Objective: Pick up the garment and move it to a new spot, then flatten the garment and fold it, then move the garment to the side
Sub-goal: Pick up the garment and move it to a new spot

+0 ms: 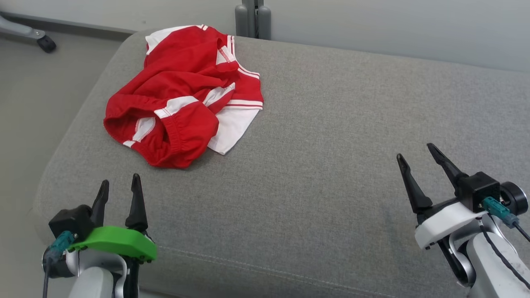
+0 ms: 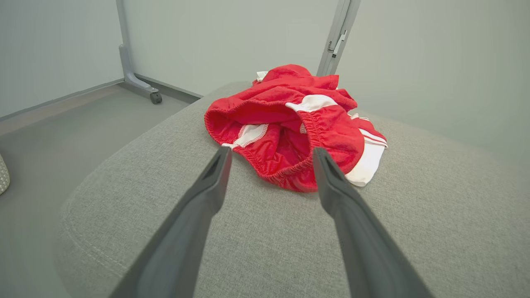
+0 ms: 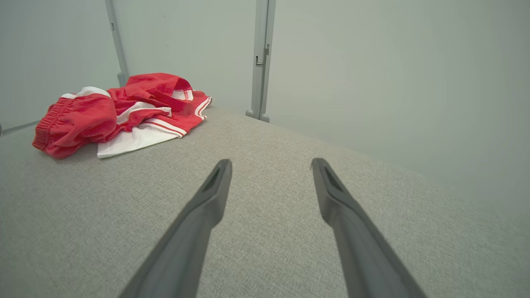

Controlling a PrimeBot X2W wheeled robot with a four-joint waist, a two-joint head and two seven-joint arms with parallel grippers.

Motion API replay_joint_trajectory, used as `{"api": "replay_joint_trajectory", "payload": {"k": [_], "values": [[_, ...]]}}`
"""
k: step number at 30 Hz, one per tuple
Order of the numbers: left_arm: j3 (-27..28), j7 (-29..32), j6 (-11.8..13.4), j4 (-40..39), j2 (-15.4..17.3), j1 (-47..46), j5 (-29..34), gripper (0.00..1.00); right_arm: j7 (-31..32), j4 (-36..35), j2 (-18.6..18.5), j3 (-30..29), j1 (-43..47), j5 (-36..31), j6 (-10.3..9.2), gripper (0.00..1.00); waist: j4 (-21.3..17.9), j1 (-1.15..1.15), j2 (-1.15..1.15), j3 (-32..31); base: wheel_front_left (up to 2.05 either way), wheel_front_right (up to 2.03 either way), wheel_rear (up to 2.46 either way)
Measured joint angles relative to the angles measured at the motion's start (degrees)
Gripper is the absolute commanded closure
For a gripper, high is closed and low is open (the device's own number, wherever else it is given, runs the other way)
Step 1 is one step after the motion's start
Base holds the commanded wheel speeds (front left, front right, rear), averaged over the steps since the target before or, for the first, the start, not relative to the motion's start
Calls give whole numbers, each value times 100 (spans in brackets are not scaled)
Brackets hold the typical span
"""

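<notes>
Nearest, two grippers: left gripper (image 1: 120, 179) at seven o'clock, right gripper (image 1: 415, 150) at four, each with fingers apart, holding nothing. Farther, at eleven o'clock, one crumpled red-and-white garment (image 1: 182, 95) lies on the one grey cushion (image 1: 331, 124).

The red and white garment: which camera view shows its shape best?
The head view. It looks down on the garment, so the whole crumpled outline on the cushion shows. The left wrist view shows it near, low, mostly the elastic waistband. The right wrist view shows it at the left, side-on.
</notes>
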Motion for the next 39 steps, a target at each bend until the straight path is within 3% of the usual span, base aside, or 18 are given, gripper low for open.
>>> {"api": "replay_joint_trajectory", "payload": {"k": [10,20,31,35,36,37,39], "values": [[158,26,-1,492,-134,-1110,-846,0,19,-313,-204,81,-450,-200,64,0,-110,0,0,704,0,0,0],[303,186,-1,1035,-197,-2123,-1251,0,62,-487,-299,103,-900,-242,105,0,-361,0,0,1443,0,0,0],[318,328,-9,1924,-227,-2630,-1607,0,59,-445,-392,-31,-957,-243,113,0,-625,0,0,1873,0,0,0],[278,318,-122,2079,-230,-2732,-1736,0,59,-432,-391,-30,-964,-243,113,0,-639,0,0,1896,0,0,0],[249,315,-153,2098,-229,-2773,-1796,40,59,-422,-390,-30,-969,-243,113,0,-640,0,0,1896,0,0,0],[203,291,-168,2106,-229,-2816,-1838,100,58,-412,-387,-29,-973,-242,113,0,-640,0,0,1894,0,0,0],[59,243,-224,2125,-230,-2911,-1842,100,53,-363,-377,-24,-974,-242,112,0,-640,0,0,1879,0,0,0]]}}
